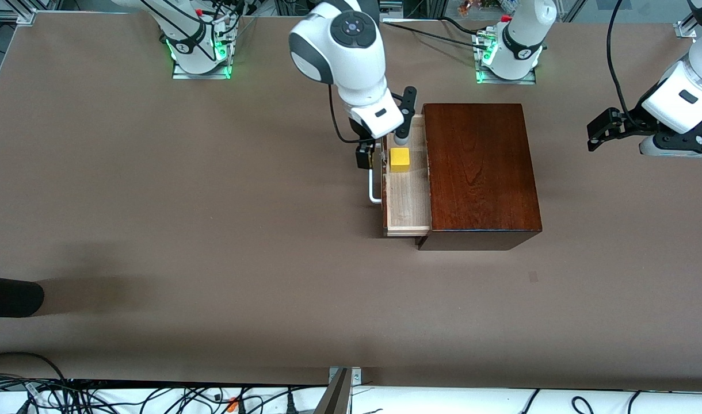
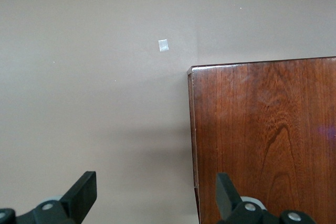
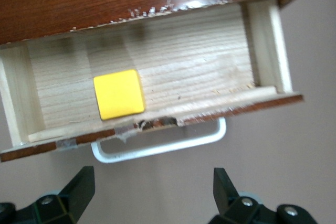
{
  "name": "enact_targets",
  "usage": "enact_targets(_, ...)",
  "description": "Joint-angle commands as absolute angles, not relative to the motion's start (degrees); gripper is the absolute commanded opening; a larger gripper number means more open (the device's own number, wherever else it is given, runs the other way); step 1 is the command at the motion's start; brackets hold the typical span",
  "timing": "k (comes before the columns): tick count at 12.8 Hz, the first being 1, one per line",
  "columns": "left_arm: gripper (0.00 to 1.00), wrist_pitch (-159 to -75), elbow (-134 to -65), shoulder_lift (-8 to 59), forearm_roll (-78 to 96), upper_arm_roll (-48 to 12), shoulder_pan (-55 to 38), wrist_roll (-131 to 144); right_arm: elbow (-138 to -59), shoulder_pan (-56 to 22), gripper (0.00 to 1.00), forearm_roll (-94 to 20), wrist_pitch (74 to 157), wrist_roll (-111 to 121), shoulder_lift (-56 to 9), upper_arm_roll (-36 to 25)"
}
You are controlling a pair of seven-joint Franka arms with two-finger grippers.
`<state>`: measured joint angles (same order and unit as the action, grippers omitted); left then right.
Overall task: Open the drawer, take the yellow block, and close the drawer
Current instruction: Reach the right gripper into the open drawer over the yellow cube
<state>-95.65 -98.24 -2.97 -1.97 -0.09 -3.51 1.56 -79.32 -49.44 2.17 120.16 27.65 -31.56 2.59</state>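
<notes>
The drawer [image 1: 408, 201] of the dark wooden box [image 1: 477, 172] stands pulled out toward the right arm's end of the table, its white handle [image 1: 374, 190] in front. The yellow block [image 1: 400, 159] lies on the pale drawer floor at the end farther from the front camera. My right gripper [image 1: 382, 146] hangs open over the drawer's front edge beside the block, holding nothing. The right wrist view shows the drawer [image 3: 184, 61], the block [image 3: 119, 94], the handle [image 3: 157, 148] and that gripper [image 3: 152, 187]. My left gripper [image 1: 599, 131] waits open by the box; the left wrist view shows it [image 2: 156, 192] at the box's corner [image 2: 262, 140].
A dark rounded object [image 1: 11, 296] pokes in at the table's edge toward the right arm's end, near the front camera. A small pale patch [image 1: 533, 276] marks the table nearer the camera than the box; it also shows as a pale patch [image 2: 164, 45]. Cables [image 1: 155, 397] run along the near edge.
</notes>
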Motion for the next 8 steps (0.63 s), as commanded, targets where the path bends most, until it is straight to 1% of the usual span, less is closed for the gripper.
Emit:
enact_targets(1,1.0,-95.1,-98.4,-3.3,-1.1,0.4,-3.3,-0.1,-77.1,-51.8,1.0,4.4,121.4,28.2,-33.9,2.5)
enact_targets(7,1.0,-95.1,-98.3,-3.2,-1.1,0.3,-3.4,-0.1,-72.1,-54.2,1.0,4.5,121.7,27.8,-39.5,2.5)
enact_targets(8,1.0,-95.0,-98.3,-3.2,-1.1,0.3,-3.4,-0.1,-70.0,-54.2,1.0,4.5,121.5,28.0,-40.9,2.5)
